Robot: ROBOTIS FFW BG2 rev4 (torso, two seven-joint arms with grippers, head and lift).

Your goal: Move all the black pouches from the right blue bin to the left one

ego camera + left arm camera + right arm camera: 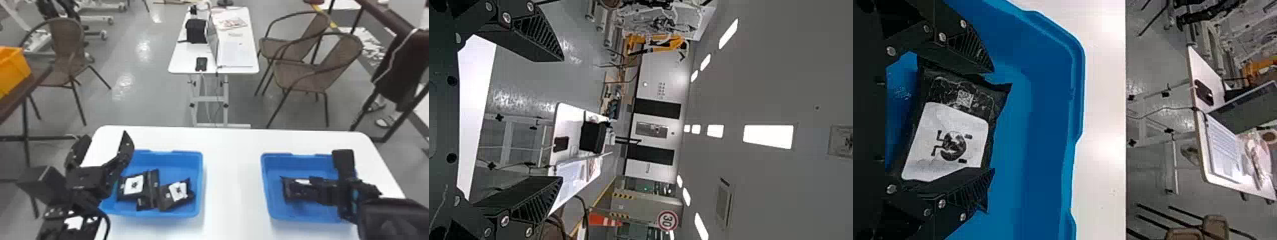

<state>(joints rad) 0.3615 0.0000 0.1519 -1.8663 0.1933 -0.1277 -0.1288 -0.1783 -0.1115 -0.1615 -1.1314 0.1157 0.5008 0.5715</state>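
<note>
My left gripper (105, 138) is raised at the left side of the left blue bin (200, 178), open and holding nothing; in the left wrist view the same gripper (562, 119) has its fingers wide apart. Several black pouches (172, 199) lie in that bin, two with white labels facing up. Over the right blue bin (266, 191) is my right gripper (319, 188), at a black pouch (289, 191). In the right wrist view the right gripper (994, 120) stands open over this pouch (948, 142), its label between the fingers, the lower finger covering part of one side.
Both bins stand on a white table (233, 178), with a strip of tabletop between them. Beyond it are a second white table (182, 63) with a laptop and papers, and wicker chairs (332, 70). An orange crate (12, 70) sits at the far left.
</note>
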